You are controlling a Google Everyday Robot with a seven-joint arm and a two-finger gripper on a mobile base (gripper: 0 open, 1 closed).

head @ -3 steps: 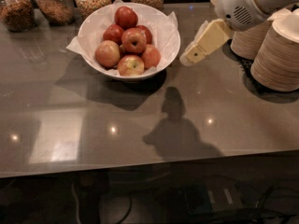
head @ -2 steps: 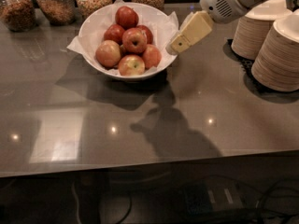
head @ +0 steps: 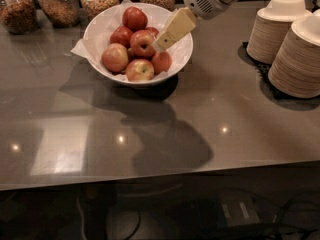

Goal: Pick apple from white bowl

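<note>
The fist-sized red apple with faint yellow streaks and a dark stem dimple (head: 142,43) sits near the middle of the pile, facing up, with other red apples pressed against it on every side. The pile fills the wide, shallow, glossy white bowl (head: 98,30), which is lined with crumpled white paper (head: 80,47) and stands at the back of the glossy grey-brown table (head: 210,109).

The robot's cream-coloured gripper (head: 165,40) hangs slanted over the bowl's right half, its tip just beside the streaked apple and apparently above it. Whether it is spread or closed we cannot tell from this angle.

We judge this to be the approach step, with nothing grasped yet. The next move calls for a small shift left to centre on the apple, then a descent that straddles it without nudging its neighbours.

Compared with the earlier frame, the gripper has crossed from outside the bowl's right rim to over the fruit, while the bowl and apples lie as before.

To the right, well apart, stand stacks of beige disposable bowls (head: 295,59).
</note>
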